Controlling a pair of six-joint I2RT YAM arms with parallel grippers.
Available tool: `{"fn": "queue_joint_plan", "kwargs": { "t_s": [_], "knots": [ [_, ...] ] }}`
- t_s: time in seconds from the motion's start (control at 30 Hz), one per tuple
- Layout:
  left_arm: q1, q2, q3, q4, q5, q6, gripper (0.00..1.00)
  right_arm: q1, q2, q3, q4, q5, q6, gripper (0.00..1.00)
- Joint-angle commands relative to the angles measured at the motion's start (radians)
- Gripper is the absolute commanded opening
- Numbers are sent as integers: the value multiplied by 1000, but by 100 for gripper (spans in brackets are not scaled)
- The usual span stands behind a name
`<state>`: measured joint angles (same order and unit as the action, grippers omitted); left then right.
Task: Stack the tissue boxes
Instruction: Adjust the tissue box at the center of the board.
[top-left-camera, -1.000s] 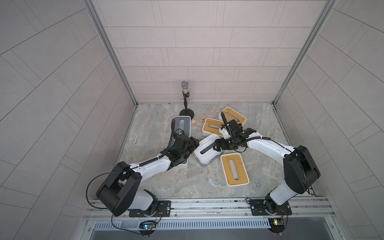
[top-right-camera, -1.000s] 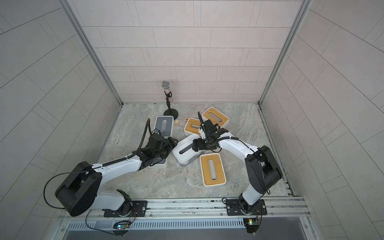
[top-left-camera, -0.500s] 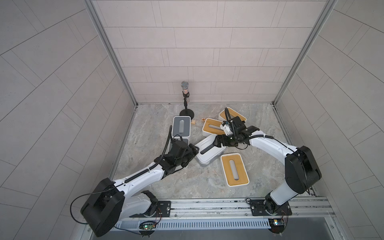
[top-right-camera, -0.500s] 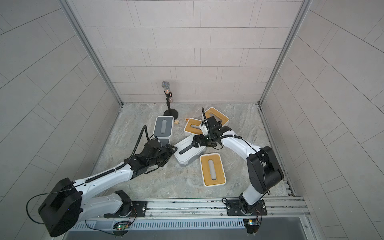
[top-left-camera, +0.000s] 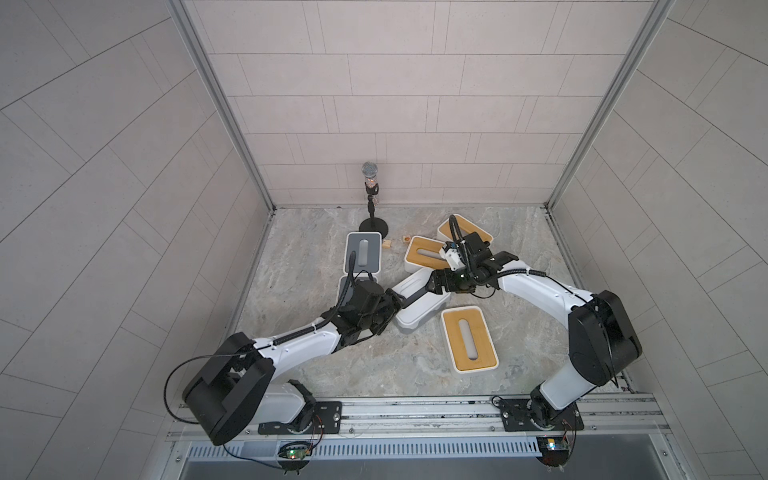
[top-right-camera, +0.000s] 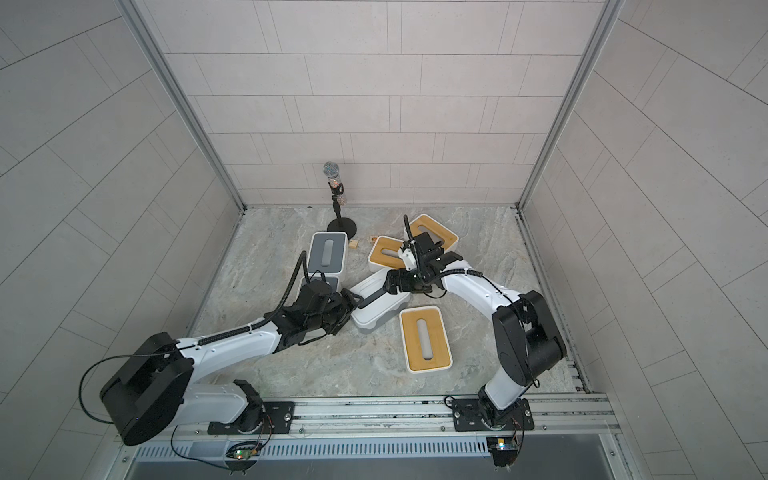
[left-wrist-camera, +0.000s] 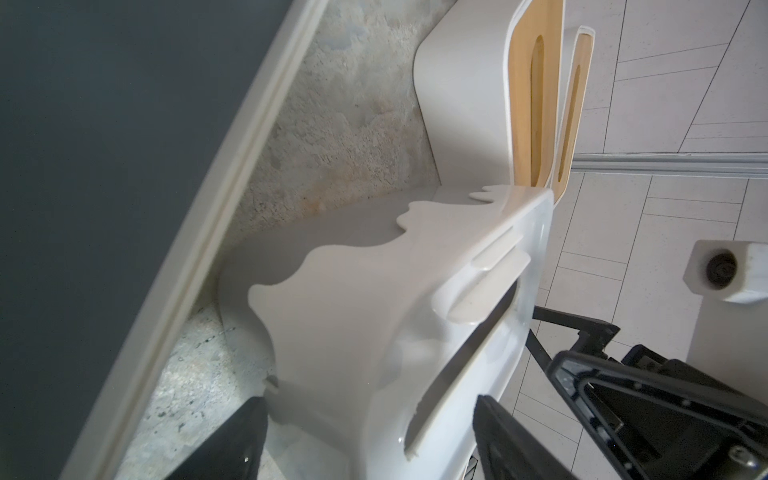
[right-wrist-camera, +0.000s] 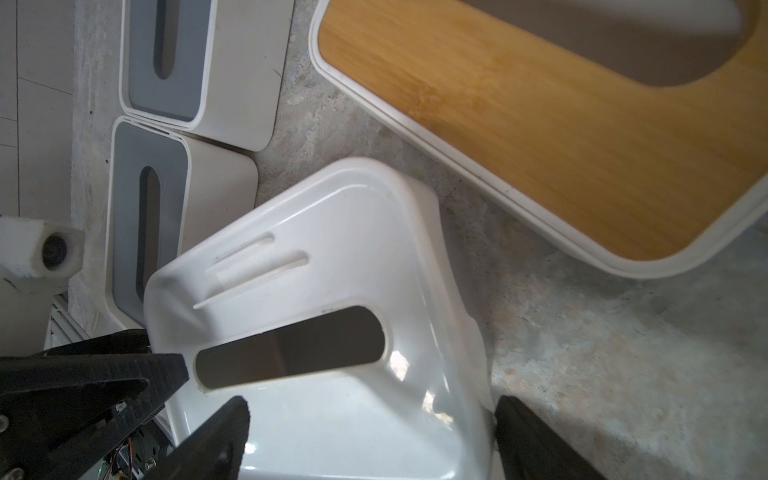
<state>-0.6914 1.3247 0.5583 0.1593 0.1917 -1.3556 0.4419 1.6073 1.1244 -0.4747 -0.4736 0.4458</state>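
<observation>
the white-lidded box (top-left-camera: 419, 306) is found near the middle of the marble table (top-left-camera: 299, 249), lying slantwise between the grey pair and the tan boxes. it is met at opposite ends by the two arms.

in the left wrist view the left gripper (left-wrist-camera: 370, 400) is seen with its jaws set wide. one end of this box fills the space between the fingers (left-wrist-camera: 232, 440). whether the pads bear on it cannot be determined. in the right wrist view the right gripper (right-wrist-camera: 372, 401) is likewise spread wide about the other end. one finger (right-wrist-camera: 536, 444) is just beside the side wall and the other lies across the lid's edge. a firm hold cannot be confirmed there either. the dark oval slot in the lid is seen uncovered.

the far grey box (top-left-camera: 363, 257) stands upright on the left side, and the near grey box (right-wrist-camera: 145, 199) is set directly against its end. the latter is largely covered by the left arm in both top views.

the near tan box (top-left-camera: 469, 338) sits alone, just beside the white-lidded box's near corner. the middle tan box (top-left-camera: 424, 255) is separated from the white-lidded box by a strip of bare table. the far tan box (top-left-camera: 467, 228) is partly covered by the right arm.

two small wooden cubes (top-left-camera: 387, 244) lie between the far grey box and the middle tan box. a microphone stand (top-left-camera: 373, 226) is placed by the back wall.
</observation>
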Motion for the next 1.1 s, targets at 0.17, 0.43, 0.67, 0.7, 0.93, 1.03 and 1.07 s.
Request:
{"fn": "queue_joint_plan", "kwargs": {
  "t_s": [0.17,0.43,0.67,0.7,0.93,1.03,1.07],
  "knots": [
    [42,58,94,32,-56,85,83,9,-73,-75,16,-39,24,94],
    [101,187,206,26,23,164,83,21,-128,-146,77,-60,68,96],
    [176,245,250,-35,107,216,83,45,-118,-156,144,-56,116,97],
    [186,246,246,-28,114,216,83,49,-112,-151,148,-43,117,98],
    [231,216,251,-103,104,268,83,71,-70,-138,203,-43,168,99],
    [248,209,257,-122,105,290,83,86,-63,-130,215,-29,179,99],
    [253,209,264,-138,105,299,83,89,-60,-131,223,-32,189,99]
  ]
}}
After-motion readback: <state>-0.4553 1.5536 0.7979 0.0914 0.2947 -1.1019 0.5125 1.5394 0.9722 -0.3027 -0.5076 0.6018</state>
